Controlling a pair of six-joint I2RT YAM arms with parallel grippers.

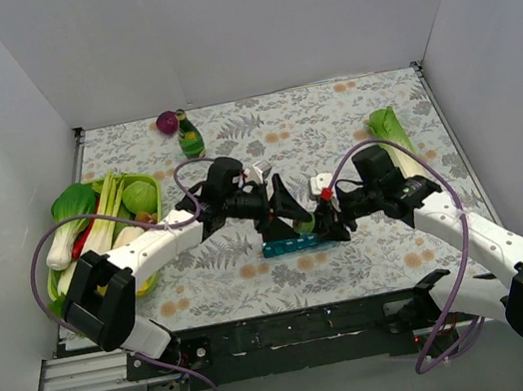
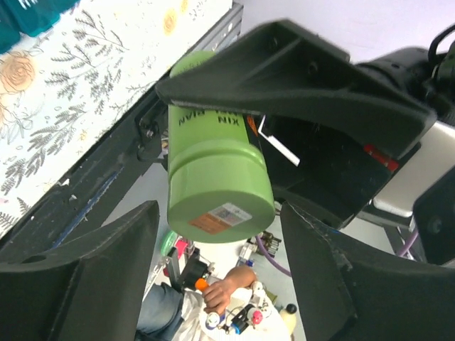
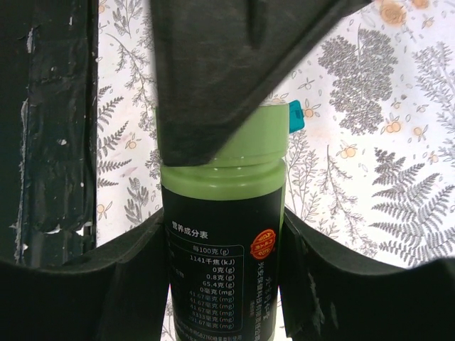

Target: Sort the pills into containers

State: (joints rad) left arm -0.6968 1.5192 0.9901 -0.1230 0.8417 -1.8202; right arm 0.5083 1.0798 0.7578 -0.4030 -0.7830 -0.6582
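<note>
A green bottle (image 1: pixel 304 222) with a black label hangs just above the teal containers strip (image 1: pixel 289 245) at the table's middle. My right gripper (image 3: pixel 222 234) is shut on the bottle's labelled body (image 3: pixel 224 263). My left gripper (image 2: pixel 220 213) is open around the green cap (image 2: pixel 217 177), with a gap on each side between cap and fingers (image 2: pixel 78 277). In the right wrist view one left finger (image 3: pixel 213 64) covers the cap's top, and a teal corner of the containers (image 3: pixel 296 116) peeks out behind. The containers (image 2: pixel 28 14) also show at the top left of the left wrist view. No pills are in view.
A green basket (image 1: pixel 54 283) of toy vegetables stands at the left. A leafy cabbage (image 1: pixel 390 132) lies at the right. A small green bottle toy (image 1: pixel 189 135) and a purple onion (image 1: pixel 167 122) sit at the back. White walls enclose the floral mat.
</note>
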